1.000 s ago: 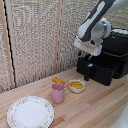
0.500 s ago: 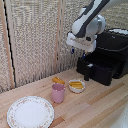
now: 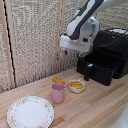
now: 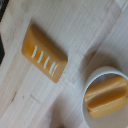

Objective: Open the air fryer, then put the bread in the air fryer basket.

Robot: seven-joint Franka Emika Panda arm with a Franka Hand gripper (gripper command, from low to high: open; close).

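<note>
The gripper [image 3: 66, 51] has swung away from the open basket [image 3: 102, 70] to hover above the bread [image 3: 58, 80] beside the cup [image 3: 58, 93]; its fingers are open, so descent comes next

Below the claw you have a small white bowl [image 3: 76, 86] of pale yellow strips [image 4: 106, 97] on the wooden table [image 3: 95, 107] — a pink cup [image 3: 58, 93] just beside it, a floral-rimmed plate [image 3: 30, 111] farther off.
</note>
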